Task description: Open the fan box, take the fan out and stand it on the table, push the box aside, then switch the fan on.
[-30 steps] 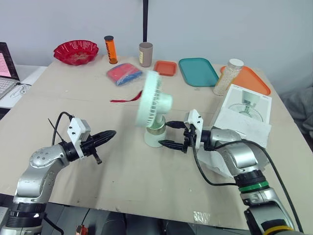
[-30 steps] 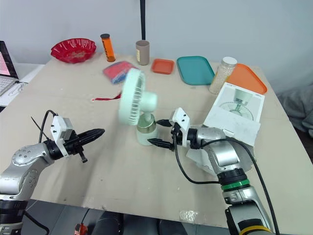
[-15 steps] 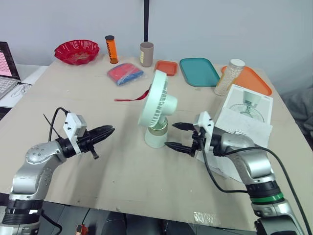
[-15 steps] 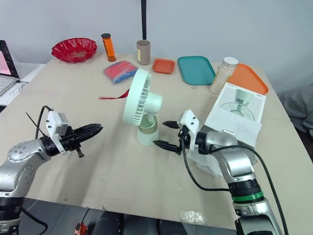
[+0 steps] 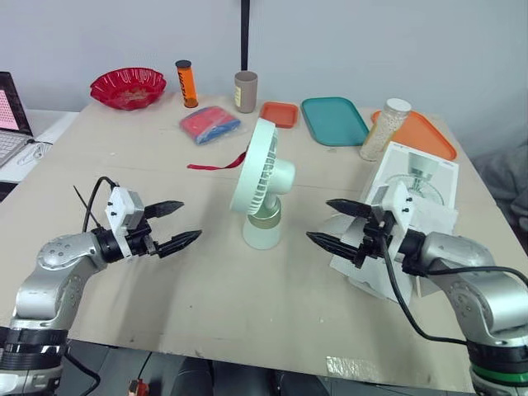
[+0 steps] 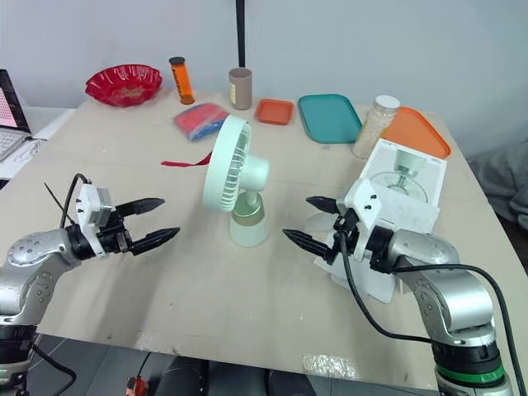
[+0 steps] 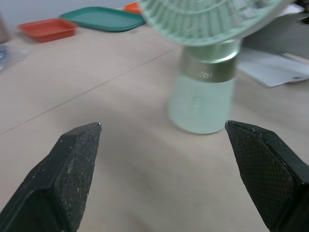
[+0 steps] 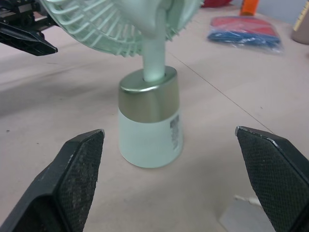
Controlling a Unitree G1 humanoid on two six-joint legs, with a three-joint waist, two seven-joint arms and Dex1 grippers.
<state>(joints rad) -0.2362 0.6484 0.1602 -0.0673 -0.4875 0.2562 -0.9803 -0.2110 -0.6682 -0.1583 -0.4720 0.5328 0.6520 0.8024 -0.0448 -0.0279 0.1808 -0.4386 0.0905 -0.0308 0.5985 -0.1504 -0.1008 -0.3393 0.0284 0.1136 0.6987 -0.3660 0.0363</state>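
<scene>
The pale green fan (image 5: pixel 262 183) stands upright on its white and gold base (image 7: pixel 205 101) in the middle of the table, with a red ribbon (image 5: pixel 216 166) trailing from its grille. My left gripper (image 5: pixel 188 220) is open, a hand's width to the left of the base and pointing at it. On the other side my right gripper (image 5: pixel 319 220) is open too, apart from the base (image 8: pixel 149 125) and touching nothing. The white fan box (image 5: pixel 412 198) lies flat behind the right gripper, with its flap loose.
Along the far edge stand a red bowl (image 5: pixel 128 87), an orange bottle (image 5: pixel 186 83), a brown cup (image 5: pixel 245 91), a blue-red pack (image 5: pixel 211 124), a small orange tray (image 5: pixel 279 114), a teal tray (image 5: pixel 334 120), a jar (image 5: pixel 384 129) and an orange tray (image 5: pixel 425 136). A laptop (image 5: pixel 10 124) sits at the left.
My left gripper has gone from shut to open. The right gripper has drawn back from the fan's base toward the box. The fan has settled upright and turned slightly.
</scene>
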